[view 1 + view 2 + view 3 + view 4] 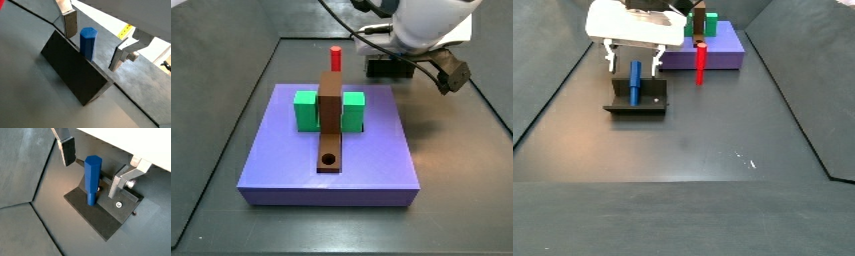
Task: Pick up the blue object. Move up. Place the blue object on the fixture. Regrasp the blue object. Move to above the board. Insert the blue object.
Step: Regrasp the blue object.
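The gripper [93, 172] hangs with its jaws spread wide and released, holding nothing. In both wrist views its two silver fingers [69, 25] stand on either side of the blue object [88, 44], with a clear gap on each side and no pad touching it. The blue object is a slim bright-blue peg standing upright on the fixture [103, 215], its lower end set into the dark holder. In a side view the same scene sits at the upper left of the frame: the gripper [635, 65] points down at a slant from the white arm body, fingers straddling the blue object [635, 82], which rises from the fixture [636, 101] on the dark counter [700, 170]. A red peg [700, 62] stands upright just right of it, in front of the board [714, 52] at the top of the frame. In a side view the board [331, 150] fills the centre, a purple slab bearing two green blocks [306, 111] and a long brown bar [331, 125] with a round hole near its lower end. The red peg [335, 58] stands beyond it, and the white arm body hides the jaws at the upper right.
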### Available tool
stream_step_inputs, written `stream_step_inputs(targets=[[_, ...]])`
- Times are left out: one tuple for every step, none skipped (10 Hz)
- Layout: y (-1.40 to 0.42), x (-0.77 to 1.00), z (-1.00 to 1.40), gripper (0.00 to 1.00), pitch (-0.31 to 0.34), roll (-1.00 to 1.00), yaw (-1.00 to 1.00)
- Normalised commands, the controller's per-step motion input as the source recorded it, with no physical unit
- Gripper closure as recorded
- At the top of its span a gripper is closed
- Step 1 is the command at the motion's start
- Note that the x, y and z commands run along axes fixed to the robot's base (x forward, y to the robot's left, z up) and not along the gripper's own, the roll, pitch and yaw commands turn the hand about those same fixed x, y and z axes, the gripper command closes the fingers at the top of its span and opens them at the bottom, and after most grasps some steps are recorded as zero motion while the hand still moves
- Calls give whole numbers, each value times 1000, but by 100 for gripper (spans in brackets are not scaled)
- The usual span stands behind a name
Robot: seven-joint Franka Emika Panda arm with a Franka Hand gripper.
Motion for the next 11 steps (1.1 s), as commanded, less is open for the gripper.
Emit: stream_step_inputs(targets=[[0, 0, -89, 0, 37, 160, -77], [0, 0, -66, 0, 43, 177, -74], [0, 0, -63, 0, 17, 154, -54], [0, 0, -100, 0, 3, 171, -46], [0, 0, -63, 0, 17, 151, -40], [0, 0, -49, 0, 14, 129, -29], [0, 0, -43, 0, 6, 154, -20], [0, 0, 0, 0, 0, 54, 0], [0, 0, 0, 0, 0, 0, 0], [0, 0, 0, 100, 0, 0, 0], [0, 0, 0, 100, 0, 0, 0]])
